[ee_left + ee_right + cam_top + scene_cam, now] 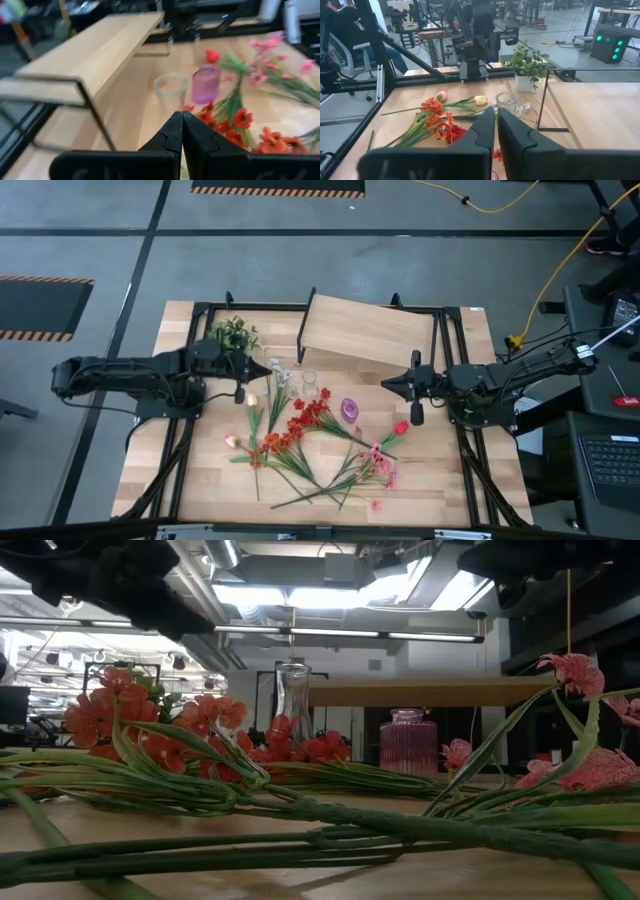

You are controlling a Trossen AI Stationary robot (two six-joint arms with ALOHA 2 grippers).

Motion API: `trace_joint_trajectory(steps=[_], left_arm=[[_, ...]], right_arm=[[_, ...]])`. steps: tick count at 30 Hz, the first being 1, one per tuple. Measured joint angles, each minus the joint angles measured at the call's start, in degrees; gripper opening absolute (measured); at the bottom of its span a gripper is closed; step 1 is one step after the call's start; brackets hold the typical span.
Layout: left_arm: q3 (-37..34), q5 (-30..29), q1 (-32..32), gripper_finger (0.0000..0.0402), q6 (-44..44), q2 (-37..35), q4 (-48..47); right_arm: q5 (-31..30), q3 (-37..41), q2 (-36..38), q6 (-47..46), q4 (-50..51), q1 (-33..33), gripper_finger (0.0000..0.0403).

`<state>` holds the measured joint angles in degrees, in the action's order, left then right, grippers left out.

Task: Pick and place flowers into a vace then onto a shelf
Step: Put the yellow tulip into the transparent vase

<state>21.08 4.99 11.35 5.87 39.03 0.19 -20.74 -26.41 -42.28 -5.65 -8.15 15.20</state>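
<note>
A: Where are the flowers [310, 442]?
B: Loose on the worktop [430, 480], in front of the shelf [365, 333].
A: And the end effectors?
B: Left end effector [240, 393] pressed together, empty; right end effector [416, 416] has a narrow gap, holding nothing, both raised.

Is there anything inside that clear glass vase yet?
No. The clear vase looks empty; you can see the table through it. The flowers all lie on the table. Its very bottom is hidden behind the left fingers.
</note>
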Motion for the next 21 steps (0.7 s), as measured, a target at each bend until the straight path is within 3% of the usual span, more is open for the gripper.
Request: trace_joint_trajectory(steps=[6,13,18,21], left_arm=[[3.22,-14.0,-8.15,0.0002,-8.05,2.48,-8.42],[9.06,-21.46,-16.74,0.0002,-15.23,5.24,-16.14],[15.47,-27.74,-21.14,0.0003,-22.66,8.34,-27.07],[19.05,-28.36,-22.78,0.0003,-28.95,10.79,-33.44]], right_arm=[[0.01,0.0,0.0,5.89,1.59,0.76,0.0012],[-0.09,0.0,0.0,5.89,1.95,0.74,0.0006],[-0.1,0.0,0.0,5.93,3.18,0.74,0.0019],[-0.12,0.0,0.0,5.97,3.2,0.74,0.0022]])
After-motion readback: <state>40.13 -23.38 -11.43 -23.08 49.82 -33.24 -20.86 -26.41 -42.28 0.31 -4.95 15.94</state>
